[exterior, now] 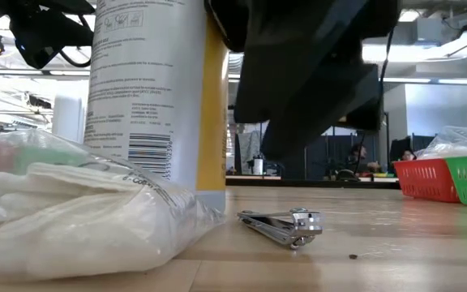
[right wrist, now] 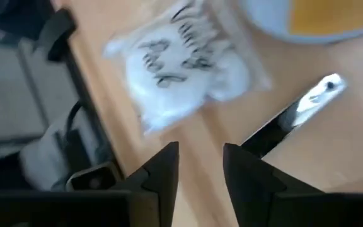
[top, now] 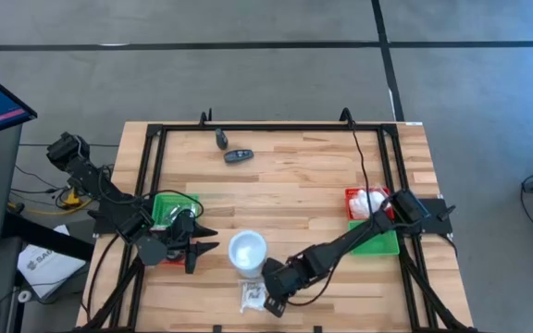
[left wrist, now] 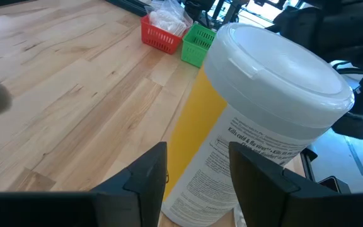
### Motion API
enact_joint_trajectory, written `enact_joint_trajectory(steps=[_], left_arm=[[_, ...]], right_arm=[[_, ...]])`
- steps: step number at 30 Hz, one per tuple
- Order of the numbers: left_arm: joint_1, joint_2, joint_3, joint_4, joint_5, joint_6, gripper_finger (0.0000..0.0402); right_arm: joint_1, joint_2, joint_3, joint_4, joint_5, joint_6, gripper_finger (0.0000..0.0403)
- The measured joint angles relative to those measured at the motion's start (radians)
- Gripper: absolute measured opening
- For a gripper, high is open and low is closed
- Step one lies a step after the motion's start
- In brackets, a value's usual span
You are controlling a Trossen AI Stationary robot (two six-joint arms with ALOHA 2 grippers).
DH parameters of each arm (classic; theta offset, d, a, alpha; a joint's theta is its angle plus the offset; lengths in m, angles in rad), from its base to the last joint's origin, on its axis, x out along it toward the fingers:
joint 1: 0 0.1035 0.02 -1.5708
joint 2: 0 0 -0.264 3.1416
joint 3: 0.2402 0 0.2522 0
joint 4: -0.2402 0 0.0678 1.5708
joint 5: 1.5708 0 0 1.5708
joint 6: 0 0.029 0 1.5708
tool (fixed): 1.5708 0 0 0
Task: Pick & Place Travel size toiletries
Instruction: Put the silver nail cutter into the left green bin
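A clear bag of white pieces (top: 251, 296) lies at the table's near edge; it also shows in the low view (exterior: 71, 211) and, with handwriting on it, in the right wrist view (right wrist: 175, 75). A silvery nail clipper (exterior: 282, 225) lies on the wood beside it (right wrist: 295, 110). My right gripper (right wrist: 200, 151) hangs open above the table between bag and clipper (top: 272, 298), pointing steeply down and touching nothing. My left gripper (left wrist: 198, 151) is open at the left (top: 202, 242), facing a tall white-lidded canister (left wrist: 263, 126) without touching it. Two small dark pieces (top: 239, 155) lie far back.
The canister (top: 247, 252) stands upright just behind the bag and clipper. A red tray (top: 364, 202) holding white wrapped items and a green tray (top: 378, 242) sit at the right. Another green tray (top: 169, 208) sits at the left by my left arm. A black frame (top: 276, 127) borders the table.
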Motion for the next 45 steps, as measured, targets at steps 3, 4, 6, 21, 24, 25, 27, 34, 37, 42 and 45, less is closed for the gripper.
enact_joint_trajectory(steps=[3, 4, 6, 21, 24, 25, 27, 34, 37, 42, 45], left_arm=[[0.0, 0.0, 0.0, 0.0, 0.0, 0.0, 0.0163], [0.0, 0.0, 0.0, 0.0, 0.0, 0.0, 0.0163], [0.0, 0.0, 0.0, 0.0, 0.0, 0.0, 0.0163], [0.0, 0.0, 0.0, 0.001, 0.0, 0.0, 0.0163], [0.0, 0.0, 0.0, 0.001, 0.0, 0.0, 0.0163], [0.0, 0.0, 0.0, 0.001, 0.0, 0.0, 0.0163], [0.0, 0.0, 0.0, 0.001, 0.0, 0.0, 0.0163], [0.0, 0.0, 0.0, 0.001, 0.0, 0.0, 0.0163], [0.0, 0.0, 0.0, 0.001, 0.0, 0.0, 0.0163], [0.0, 0.0, 0.0, 0.001, 0.0, 0.0, 0.0163], [0.0, 0.0, 0.0, 0.001, 0.0, 0.0, 0.0163]], right_arm=[[0.018, 0.0, 0.001, -0.03, 0.101, 0.027, 0.0109], [0.022, 0.0, 0.001, -0.047, 0.118, 0.043, 0.0107], [0.033, 0.0, 0.001, -0.064, 0.141, 0.067, 0.0104], [0.044, 0.016, 0.002, -0.073, 0.185, 0.078, 0.0103], [0.043, 0.033, 0.003, -0.072, 0.186, 0.083, 0.0103], [0.044, 0.037, 0.001, -0.082, 0.186, 0.083, 0.0103], [0.044, 0.037, 0.0, -0.089, 0.185, 0.083, 0.0107], [0.044, 0.035, 0.002, -0.088, 0.186, 0.068, 0.0142], [0.044, 0.035, 0.002, -0.089, 0.186, 0.075, 0.0161], [0.042, 0.035, 0.002, -0.087, 0.211, 0.114, 0.0188], [0.042, 0.042, 0.002, -0.085, 0.214, 0.128, 0.02]])
